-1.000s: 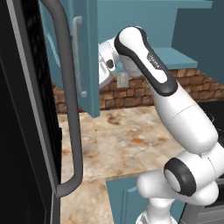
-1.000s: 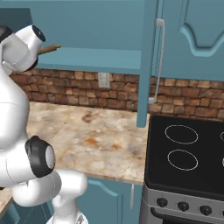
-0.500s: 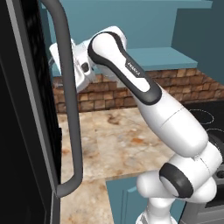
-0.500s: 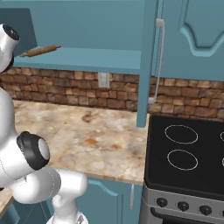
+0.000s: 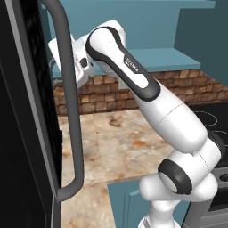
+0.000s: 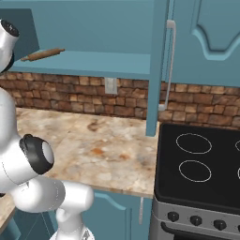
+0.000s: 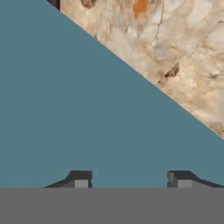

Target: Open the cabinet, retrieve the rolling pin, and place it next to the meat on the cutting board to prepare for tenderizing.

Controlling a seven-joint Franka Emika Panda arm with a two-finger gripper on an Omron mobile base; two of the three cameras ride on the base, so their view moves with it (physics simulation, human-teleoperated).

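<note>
From my seat, the gripper [image 7: 130, 180] had its two dark tips standing apart with nothing between them, so the jaws were spread over a flat teal surface that I took, with some doubt given how close the hand camera sat, to be part of the cabinet [image 6: 108, 35]. Beyond that teal edge, up and to the right in the hand's own frame, the speckled stone counter [image 7: 175, 52] showed.

In the right base view the rolling pin [image 6: 43, 55] lay on the teal shelf [image 6: 103, 63] inside the open cabinet, tilted slightly, one end higher toward the right. The white wrist at the left edge of that view sat just beside the pin's lower left end, a little above it; I could not tell whether anything touched.

In the left base view the hand was up at shelf height, partly hidden behind the thick grey handle [image 5: 71, 102] of the black appliance [image 5: 22, 133], so the pin's place against the fingertips was unclear there. The cabinet's slim silver handle [image 6: 169, 65] hung well off to the far side of the pin from the hand.
</note>
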